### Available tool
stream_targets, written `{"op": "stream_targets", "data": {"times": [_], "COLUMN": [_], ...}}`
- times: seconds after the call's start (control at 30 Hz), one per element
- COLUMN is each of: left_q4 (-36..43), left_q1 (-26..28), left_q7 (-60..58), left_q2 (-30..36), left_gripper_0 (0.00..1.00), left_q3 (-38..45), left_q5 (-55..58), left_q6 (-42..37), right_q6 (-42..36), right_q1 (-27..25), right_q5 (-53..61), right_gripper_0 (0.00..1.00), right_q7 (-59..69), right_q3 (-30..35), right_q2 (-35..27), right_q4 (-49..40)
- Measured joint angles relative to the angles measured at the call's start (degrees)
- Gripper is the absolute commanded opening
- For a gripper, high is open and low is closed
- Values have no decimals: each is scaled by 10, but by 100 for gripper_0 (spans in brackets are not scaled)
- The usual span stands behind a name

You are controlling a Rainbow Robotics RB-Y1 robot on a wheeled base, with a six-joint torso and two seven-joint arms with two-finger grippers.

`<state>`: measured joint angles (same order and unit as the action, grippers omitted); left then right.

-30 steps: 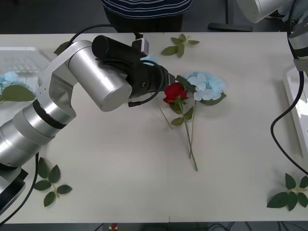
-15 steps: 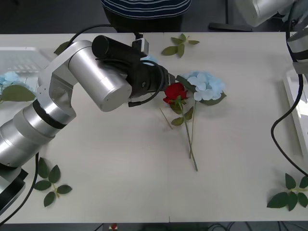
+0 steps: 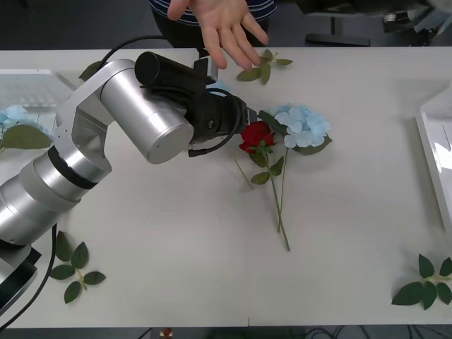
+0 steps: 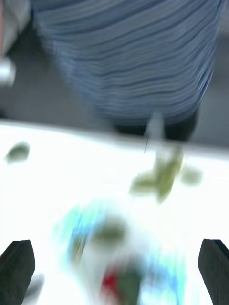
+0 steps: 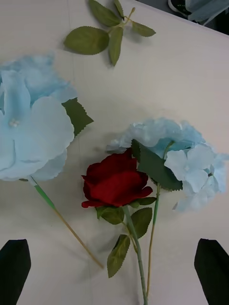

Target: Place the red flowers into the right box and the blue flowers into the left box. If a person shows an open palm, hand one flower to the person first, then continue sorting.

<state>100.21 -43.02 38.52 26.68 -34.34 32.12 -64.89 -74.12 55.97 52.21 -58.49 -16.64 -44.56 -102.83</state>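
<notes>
Front view: the left gripper (image 3: 244, 120) sits jaws wide beside the red rose (image 3: 256, 135), its arm hiding one blue hydrangea (image 3: 219, 87). An open palm (image 3: 221, 25) reaches over the counter (image 3: 212, 233).

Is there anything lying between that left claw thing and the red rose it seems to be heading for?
Nothing visible does. The left end effector hangs open over the table, with the red rose straight ahead of it on bare tabletop. Two blue flowers flank the rose, one to the side and one just behind its bloom.
</notes>
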Motion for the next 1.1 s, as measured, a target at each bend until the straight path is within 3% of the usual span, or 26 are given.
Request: {"op": "stream_targets", "data": {"times": [0.2,0.4,0.6,0.83,1.1], "left_q4": [0,0,0,0,0], "left_q1": [0,0,0,0,0], "left_q7": [0,0,0,0,0], "left_q2": [0,0,0,0,0], "left_gripper_0": [100,100,100,100,100], "left_q3": [0,0,0,0,0], "left_q5": [0,0,0,0,0], "left_q6": [0,0,0,0,0], "right_q6": [-209,-285,-312,-279,-203], "right_q1": [-19,-106,-176,-251,-265], "right_q5": [151,200,123,-12,-137], "right_gripper_0": [100,100,100,100,100], "right_q7": [0,87,109,109,156], "right_q3": [77,112,88,78,6], "right_q2": [-18,-16,36,117,148], "right_q4": [-28,-52,-53,-53,-11]}}
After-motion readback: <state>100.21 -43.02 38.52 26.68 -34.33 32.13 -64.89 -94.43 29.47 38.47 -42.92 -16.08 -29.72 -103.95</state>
